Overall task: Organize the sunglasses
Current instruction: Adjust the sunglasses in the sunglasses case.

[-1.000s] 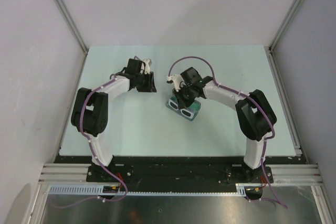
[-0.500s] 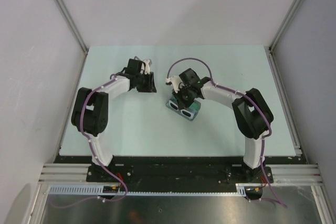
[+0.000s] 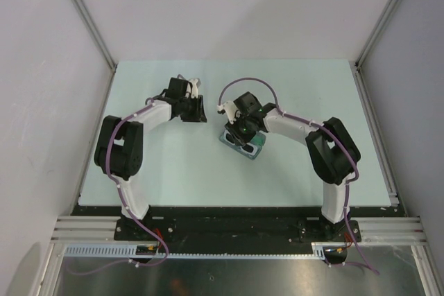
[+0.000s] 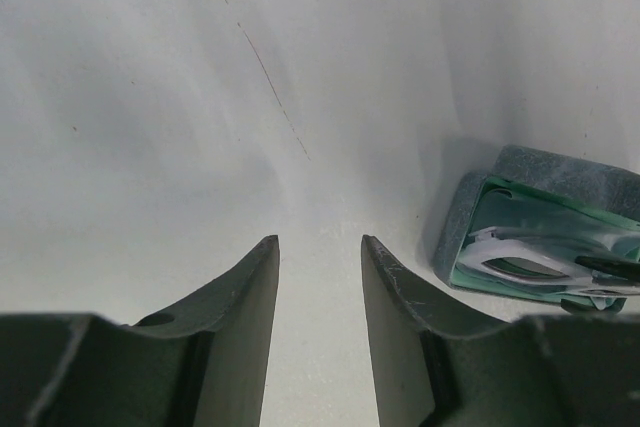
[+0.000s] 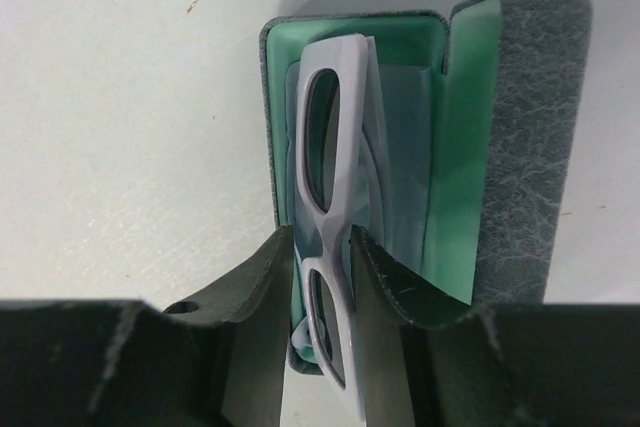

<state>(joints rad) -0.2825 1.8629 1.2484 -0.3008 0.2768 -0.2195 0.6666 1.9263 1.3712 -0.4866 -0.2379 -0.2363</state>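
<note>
Peering past the right claw (image 5: 320, 242), I see its two dark fingers (image 5: 262, 287) parted around the sunglasses (image 5: 325, 142). One finger sits by each long edge of the white frame at the bridge, and a gap shows between the left finger and the plastic. The dark lenses face the wrist camera, and the thin white arms are tucked behind on the right. The far end of the pair reaches into the open felt case (image 5: 530, 147). The near end runs on between the fingers, past the case's near rim. I cannot tell whether the frame rests on the bottom of the case or is just above it. The case lies flat with its green lining (image 5: 462, 137) showing. In that view the sunglasses occupy the left half, and the grey lid is folded out to the right. A pale bluish sheet (image 5: 400, 137) lies in the tray beneath the frame; what it is, I cannot say.

From above, the right claw (image 3: 241, 132) hangs directly over the case (image 3: 253, 149), near the middle of the pale bench (image 3: 312, 95), and hides part of the sunglasses. The left claw (image 3: 199, 111) is off to the left, apart from the case. Its fingers (image 4: 255, 297) stand parted with only bare bench between them, gripping nothing. Its own camera catches the case (image 4: 560, 172) at the right, open side toward it, with the sunglasses (image 4: 510, 252) visible inside.
</note>
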